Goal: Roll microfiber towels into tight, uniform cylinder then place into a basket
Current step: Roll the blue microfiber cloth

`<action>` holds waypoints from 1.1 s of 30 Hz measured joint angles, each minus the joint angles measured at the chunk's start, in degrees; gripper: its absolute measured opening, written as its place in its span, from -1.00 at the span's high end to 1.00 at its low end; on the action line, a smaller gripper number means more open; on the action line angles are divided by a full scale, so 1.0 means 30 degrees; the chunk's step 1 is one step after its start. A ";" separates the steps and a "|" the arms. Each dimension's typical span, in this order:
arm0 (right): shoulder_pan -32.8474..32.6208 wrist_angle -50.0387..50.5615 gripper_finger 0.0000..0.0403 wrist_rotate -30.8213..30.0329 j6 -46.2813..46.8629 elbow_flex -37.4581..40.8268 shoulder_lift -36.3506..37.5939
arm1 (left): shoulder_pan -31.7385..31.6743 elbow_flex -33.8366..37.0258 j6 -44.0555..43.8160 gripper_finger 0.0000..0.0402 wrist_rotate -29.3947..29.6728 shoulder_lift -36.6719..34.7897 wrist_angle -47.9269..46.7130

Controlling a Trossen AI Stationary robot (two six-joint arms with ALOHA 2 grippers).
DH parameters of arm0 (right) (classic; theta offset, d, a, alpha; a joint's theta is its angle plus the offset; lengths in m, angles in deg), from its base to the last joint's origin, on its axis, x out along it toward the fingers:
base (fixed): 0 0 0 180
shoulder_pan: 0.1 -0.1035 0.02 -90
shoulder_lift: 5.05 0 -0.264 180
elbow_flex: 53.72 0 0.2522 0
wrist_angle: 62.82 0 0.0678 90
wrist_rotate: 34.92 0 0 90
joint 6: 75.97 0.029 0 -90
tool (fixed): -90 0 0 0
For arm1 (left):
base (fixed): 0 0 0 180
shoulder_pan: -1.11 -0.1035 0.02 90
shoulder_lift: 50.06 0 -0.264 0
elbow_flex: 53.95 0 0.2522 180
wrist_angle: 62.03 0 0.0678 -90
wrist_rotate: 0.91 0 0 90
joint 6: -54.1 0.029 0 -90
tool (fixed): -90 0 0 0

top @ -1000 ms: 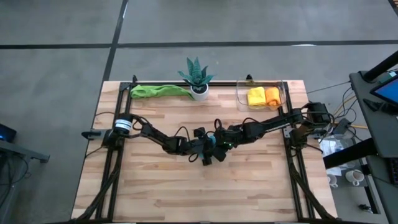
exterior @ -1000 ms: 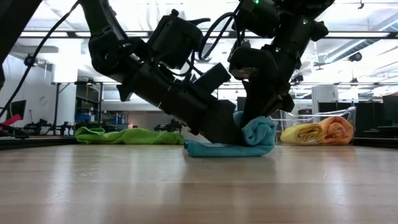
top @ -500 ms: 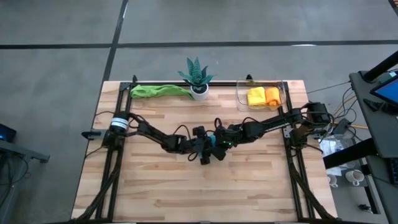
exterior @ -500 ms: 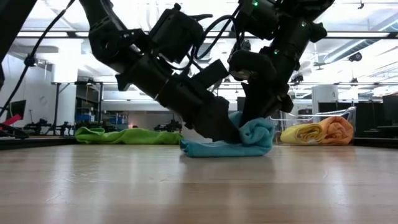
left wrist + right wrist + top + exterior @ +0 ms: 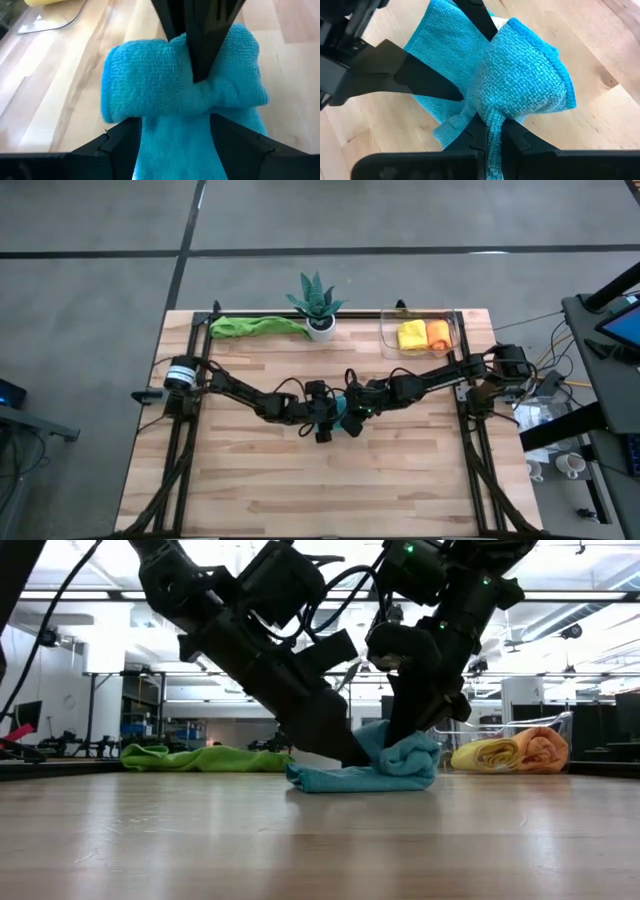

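Observation:
A light blue microfiber towel (image 5: 400, 762), partly rolled, lies mid-table with its flat tail (image 5: 175, 145) on the wood. My right gripper (image 5: 490, 132) comes down on the roll and is shut on it. My left gripper (image 5: 176, 142) slants down from the table's left, open, one finger (image 5: 122, 145) on each side of the flat tail. A green towel (image 5: 255, 326) lies loose at the far edge. A yellow roll (image 5: 411, 335) and an orange roll (image 5: 437, 333) lie in the clear basket (image 5: 457, 320) at the far right. My right gripper pinches the roll at its middle (image 5: 492, 115) between its two fingers, bunching several layers so the cloth bulges on both sides. The fingers slant down from above. The towel rests on the table. My left gripper stands astride the flat tail; whether its fingers touch the cloth, I cannot tell.
A spiky potted plant (image 5: 317, 305) in a white pot stands at the far edge between the green towel and the basket. Dark frame rails (image 5: 185, 430) run along the table's left and right sides. Bare wood lies toward the near edge.
My left gripper has drawn back a little toward the table's left edge and risen, its arm standing steeper, still open. The towel's flat tail has slid slightly the same way. The roll has stayed in place in my right gripper.

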 joint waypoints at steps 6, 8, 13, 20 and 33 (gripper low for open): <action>0.0036 0.0034 0.94 0.0044 0.0004 0.0002 0.0000 | -0.0015 0.0007 0.0062 -0.10 0.0787 -0.0658 -0.1631; 0.0036 0.0014 0.94 0.0044 -0.0002 0.0002 0.0000 | -0.0022 0.0045 -0.0064 -0.09 0.1165 -0.0804 -0.2032; 0.0036 0.0000 0.94 0.0043 -0.0002 0.0002 0.0000 | 0.0054 0.0766 -0.0098 0.05 0.1236 -0.0817 -0.0231; 0.0058 -0.0296 0.94 0.0044 0.0005 0.0002 0.0000 | 0.0385 0.3900 -0.0722 0.90 0.1459 -0.1260 0.3622; 0.0101 0.1653 0.94 -0.0983 0.0297 -0.0646 -0.0131 | 0.0903 0.6058 -0.3396 1.00 0.2243 -0.3644 0.3816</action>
